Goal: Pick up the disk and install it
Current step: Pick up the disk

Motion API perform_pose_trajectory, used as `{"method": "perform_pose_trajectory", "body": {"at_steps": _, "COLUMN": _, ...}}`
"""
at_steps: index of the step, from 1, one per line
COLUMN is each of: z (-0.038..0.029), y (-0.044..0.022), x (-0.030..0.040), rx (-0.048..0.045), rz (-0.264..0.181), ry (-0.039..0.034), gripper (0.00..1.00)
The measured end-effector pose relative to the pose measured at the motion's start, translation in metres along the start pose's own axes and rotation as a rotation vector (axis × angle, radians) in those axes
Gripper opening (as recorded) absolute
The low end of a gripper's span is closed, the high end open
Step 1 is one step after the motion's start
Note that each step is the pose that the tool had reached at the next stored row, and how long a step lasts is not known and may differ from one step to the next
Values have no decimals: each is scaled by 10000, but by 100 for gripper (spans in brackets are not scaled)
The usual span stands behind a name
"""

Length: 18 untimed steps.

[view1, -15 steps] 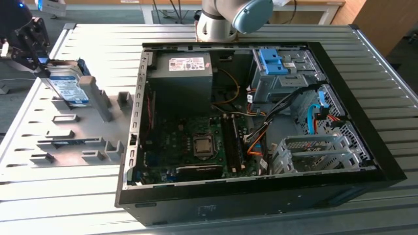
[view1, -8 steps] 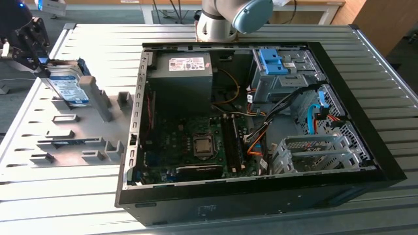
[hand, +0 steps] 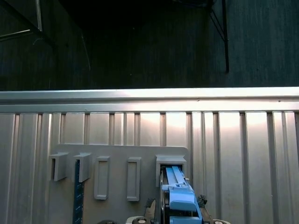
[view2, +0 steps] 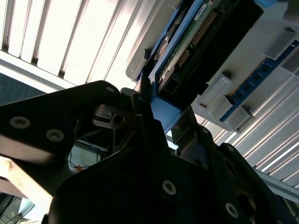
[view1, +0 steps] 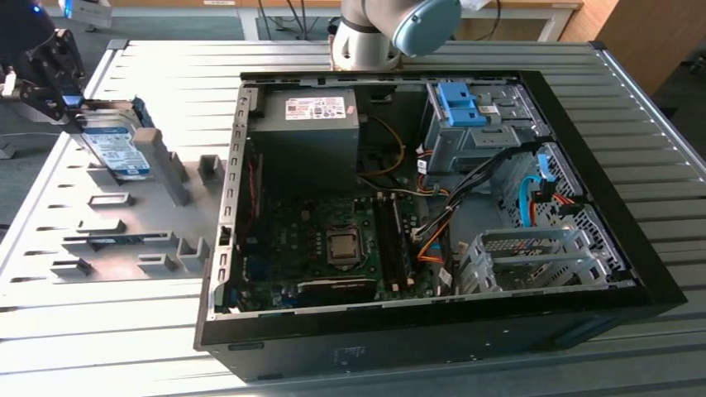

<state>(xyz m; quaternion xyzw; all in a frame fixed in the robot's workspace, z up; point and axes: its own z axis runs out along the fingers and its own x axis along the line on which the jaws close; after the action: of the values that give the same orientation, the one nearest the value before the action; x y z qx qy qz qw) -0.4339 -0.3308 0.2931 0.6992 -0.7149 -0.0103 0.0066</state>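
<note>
The fingers (view2: 145, 119) look clamped on the blue rail of the disk (view1: 114, 145) — standing on edge in the grey holder (view1: 165, 178), well apart from the open computer case (view1: 441, 339) — upright, I judge, to offer a graspable edge.

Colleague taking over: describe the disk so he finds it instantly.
On the exterior view's left of the open computer case lies a grey fixture tray. The disk stands on edge at its far end. Unlike the bare blue bracket in the case, its blue rails frame a labelled silver drive.
</note>
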Motion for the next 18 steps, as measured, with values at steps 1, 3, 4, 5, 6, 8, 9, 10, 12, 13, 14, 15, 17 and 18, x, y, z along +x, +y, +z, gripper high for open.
{"method": "perform_pose_trajectory", "body": {"at_steps": 1, "z": 0, "y": 0, "x": 0, "rx": 1, "rz": -1, "ry": 0, "gripper": 44}}
{"method": "perform_pose_trajectory", "body": {"at_steps": 3, "z": 0, "y": 0, "x": 0, "rx": 0, "rz": -3, "ry": 0, "gripper": 44}}
{"method": "perform_pose_trajectory", "body": {"at_steps": 4, "z": 0, "y": 0, "x": 0, "rx": 0, "rz": -4, "ry": 0, "gripper": 44}}
{"method": "perform_pose_trajectory", "body": {"at_steps": 5, "z": 0, "y": 0, "x": 0, "rx": 0, "rz": -4, "ry": 0, "gripper": 43}}
{"method": "perform_pose_trajectory", "body": {"at_steps": 6, "z": 0, "y": 0, "x": 0, "rx": 0, "rz": -6, "ry": 0, "gripper": 36}}
{"method": "perform_pose_trajectory", "body": {"at_steps": 8, "z": 0, "y": 0, "x": 0, "rx": 0, "rz": -7, "ry": 0, "gripper": 36}}
{"method": "perform_pose_trajectory", "body": {"at_steps": 9, "z": 0, "y": 0, "x": 0, "rx": 0, "rz": -8, "ry": 0, "gripper": 36}}
{"method": "perform_pose_trajectory", "body": {"at_steps": 10, "z": 0, "y": 0, "x": 0, "rx": 0, "rz": -9, "ry": 0, "gripper": 36}}
{"method": "perform_pose_trajectory", "body": {"at_steps": 12, "z": 0, "y": 0, "x": 0, "rx": -1, "rz": -11, "ry": 0, "gripper": 36}}
{"method": "perform_pose_trajectory", "body": {"at_steps": 13, "z": -1, "y": 0, "x": 0, "rx": 1, "rz": -11, "ry": -1, "gripper": 36}}
{"method": "perform_pose_trajectory", "body": {"at_steps": 14, "z": -6, "y": 0, "x": 0, "rx": 0, "rz": -11, "ry": 0, "gripper": 36}}
{"method": "perform_pose_trajectory", "body": {"at_steps": 15, "z": -14, "y": 0, "x": 0, "rx": -1, "rz": -11, "ry": 1, "gripper": 36}}
{"method": "perform_pose_trajectory", "body": {"at_steps": 17, "z": -31, "y": 1, "x": 0, "rx": 1, "rz": -11, "ry": 0, "gripper": 36}}
{"method": "perform_pose_trajectory", "body": {"at_steps": 18, "z": -41, "y": 1, "x": 0, "rx": 1, "rz": -10, "ry": 0, "gripper": 36}}
